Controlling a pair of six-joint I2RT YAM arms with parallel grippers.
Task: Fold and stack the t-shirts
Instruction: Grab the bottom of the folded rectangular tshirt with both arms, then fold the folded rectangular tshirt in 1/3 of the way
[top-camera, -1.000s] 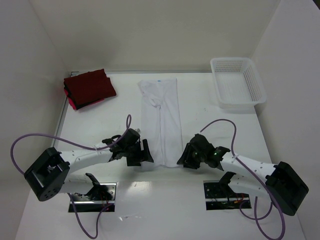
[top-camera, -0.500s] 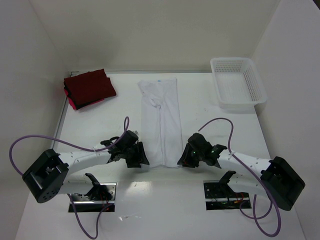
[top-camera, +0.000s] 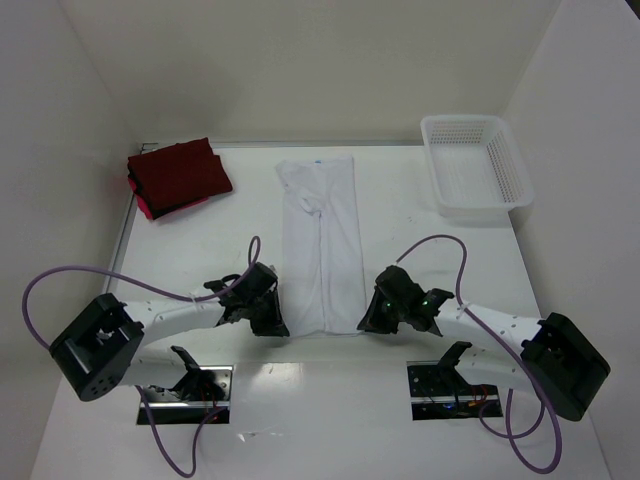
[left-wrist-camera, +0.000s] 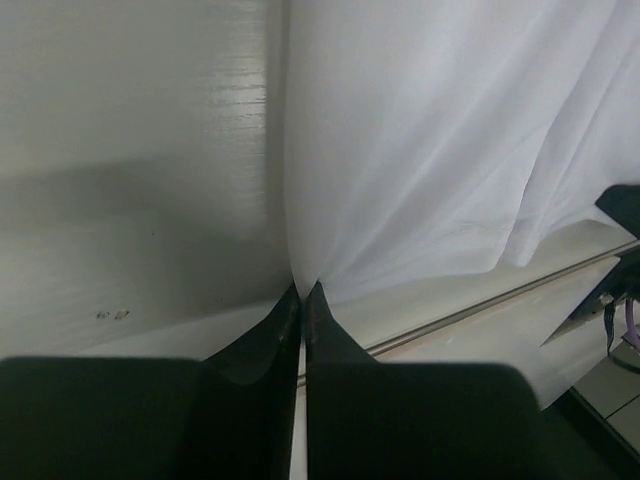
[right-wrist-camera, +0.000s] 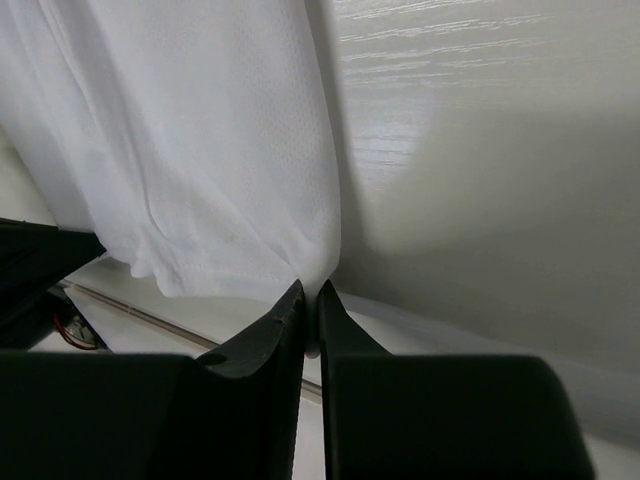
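A white t-shirt (top-camera: 322, 240) lies folded into a long narrow strip down the middle of the table, its neck label at the far end. My left gripper (top-camera: 281, 326) is shut on the shirt's near left corner, the cloth (left-wrist-camera: 420, 150) pinched at the fingertips (left-wrist-camera: 303, 291). My right gripper (top-camera: 363, 324) is shut on the near right corner, white cloth (right-wrist-camera: 200, 150) caught between its fingertips (right-wrist-camera: 311, 291). Dark red t-shirts (top-camera: 178, 177) sit folded in a stack at the far left.
A white mesh basket (top-camera: 474, 166) stands at the far right. White walls close in the table on three sides. Purple cables loop from both arms near the front edge.
Both grippers have closed on the cloth at the shirt's near corners. The shirt and the red stack lie as before.
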